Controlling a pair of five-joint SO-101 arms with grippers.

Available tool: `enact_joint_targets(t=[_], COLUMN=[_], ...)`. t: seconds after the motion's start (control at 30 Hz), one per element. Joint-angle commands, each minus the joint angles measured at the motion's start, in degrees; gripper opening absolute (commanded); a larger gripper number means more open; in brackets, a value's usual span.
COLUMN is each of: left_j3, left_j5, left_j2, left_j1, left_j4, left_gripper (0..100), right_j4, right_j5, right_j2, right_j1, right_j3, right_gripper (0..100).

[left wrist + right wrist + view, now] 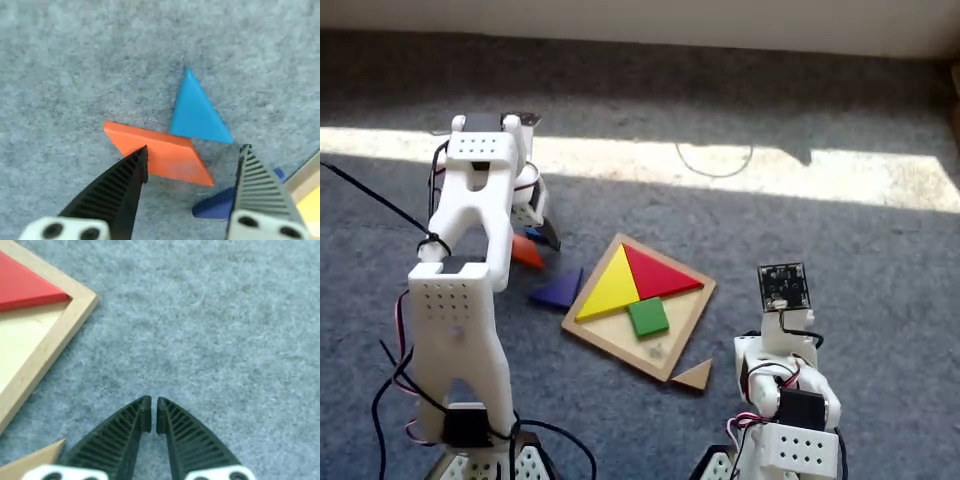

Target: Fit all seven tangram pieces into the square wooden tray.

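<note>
Left claw [194, 150] was spread over the orange piece [160, 155], which lay on carpet [60, 60] left of the tray [615, 352], long axis running roughly finger to finger. Right claw [150, 415] was pressed together and empty, farther off.

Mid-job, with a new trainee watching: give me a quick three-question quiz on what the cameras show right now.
1. True or false: the green square lies inside the tray.
2. How many pieces sit in the tray?
3. The left gripper, fingers open, is poised over: A orange parallelogram; B tan triangle; C red triangle.
Key: 1 true; 2 three; 3 A.
</note>
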State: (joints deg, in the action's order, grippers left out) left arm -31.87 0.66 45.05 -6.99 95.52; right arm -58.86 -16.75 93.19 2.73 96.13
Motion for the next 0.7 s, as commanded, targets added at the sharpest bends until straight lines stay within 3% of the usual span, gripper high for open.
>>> enact_joint_targets(t=[0.0, 0.3, 0.67], left_j3=[-1.3, -7.1, -8.6], left_j5=[-4.8, -9.6, -9.1], left_j2=[1.6, 5.4, 7.0], left_j1=[3.1, 2.0, 2.9], left_j4=[-0.9, -4.8, -0.6], left_gripper=[28, 28, 20], right_j4=[0.7, 0.7, 0.7], right_j5=[-0.7, -0.7, -0.7], right_j2=[0.7, 0.7, 0.7], right_j1=[0.7, 0.7, 0.7], right_j3=[1.3, 1.3, 1.3], right_gripper=[3.4, 3.4, 3.4])
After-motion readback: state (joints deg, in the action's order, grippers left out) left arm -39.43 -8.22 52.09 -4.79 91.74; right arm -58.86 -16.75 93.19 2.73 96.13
